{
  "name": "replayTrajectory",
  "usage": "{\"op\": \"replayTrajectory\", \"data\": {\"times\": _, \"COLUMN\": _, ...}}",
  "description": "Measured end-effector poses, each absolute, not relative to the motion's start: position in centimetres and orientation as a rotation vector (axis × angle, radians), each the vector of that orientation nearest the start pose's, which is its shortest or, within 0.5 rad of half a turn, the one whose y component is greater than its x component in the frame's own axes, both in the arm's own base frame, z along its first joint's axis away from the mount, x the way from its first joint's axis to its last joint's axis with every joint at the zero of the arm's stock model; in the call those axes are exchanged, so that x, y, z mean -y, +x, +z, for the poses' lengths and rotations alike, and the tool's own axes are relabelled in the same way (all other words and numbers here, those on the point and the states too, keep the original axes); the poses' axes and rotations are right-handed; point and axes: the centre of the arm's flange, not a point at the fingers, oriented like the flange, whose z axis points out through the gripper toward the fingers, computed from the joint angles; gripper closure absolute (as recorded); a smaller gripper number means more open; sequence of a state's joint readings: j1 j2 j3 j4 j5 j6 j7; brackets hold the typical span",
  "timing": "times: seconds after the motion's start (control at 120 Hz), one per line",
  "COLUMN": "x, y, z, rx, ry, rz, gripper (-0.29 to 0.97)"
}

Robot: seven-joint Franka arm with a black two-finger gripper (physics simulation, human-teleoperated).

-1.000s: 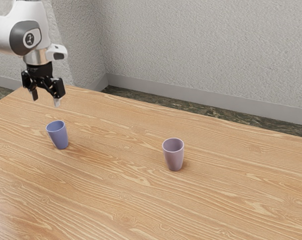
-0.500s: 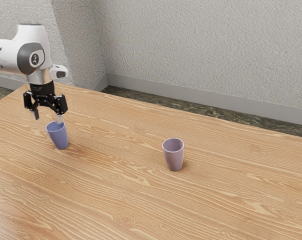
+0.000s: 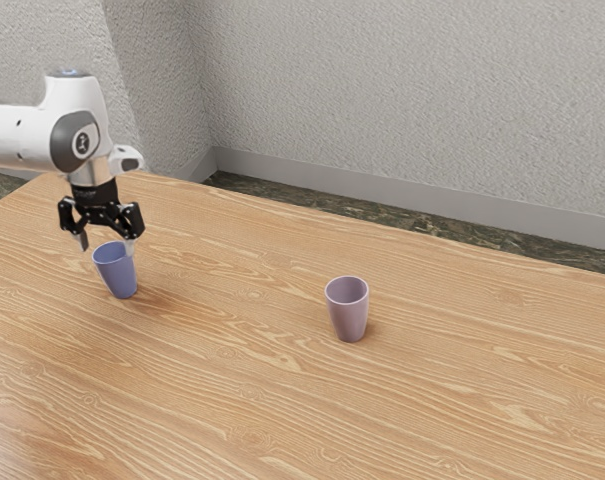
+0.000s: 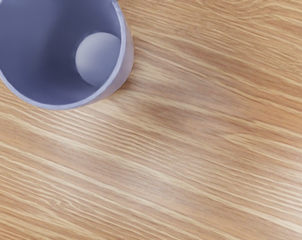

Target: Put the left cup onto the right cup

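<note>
The tool (image 3: 104, 240) is held wide open just above the blue left cup (image 3: 116, 270). The cup stands upright toward the bench's (image 3: 282, 400) edge at the exterior view's left, well apart from the mauve right cup (image 3: 347, 308) (nearer mid-bench). The rim is probably best straddled squarely before the tool is closed.

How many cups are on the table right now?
2. The blue cup stands at the exterior view's left, just under the open claw. The mauve cup stands alone near the middle of the table. Nothing here could hide another.
</note>
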State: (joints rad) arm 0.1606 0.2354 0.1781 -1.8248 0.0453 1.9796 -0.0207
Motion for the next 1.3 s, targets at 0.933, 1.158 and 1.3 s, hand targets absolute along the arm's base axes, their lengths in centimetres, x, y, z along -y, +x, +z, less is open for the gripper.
{"op": "replayTrajectory", "data": {"times": 0.933, "x": -24.8, "y": 63.1, "z": 35.5, "rx": 0.478, "ry": -3.066, "rz": 0.067, "gripper": 0.0}}
{"op": "replayTrajectory", "data": {"times": 1.158, "x": -25.2, "y": 63.7, "z": 34.5, "rx": 0.447, "ry": -3.083, "rz": 0.07, "gripper": 0.0}}
{"op": "replayTrajectory", "data": {"times": 1.3, "x": -25.3, "y": 64.0, "z": 34.0, "rx": 0.423, "ry": -3.091, "rz": 0.063, "gripper": 0.0}}
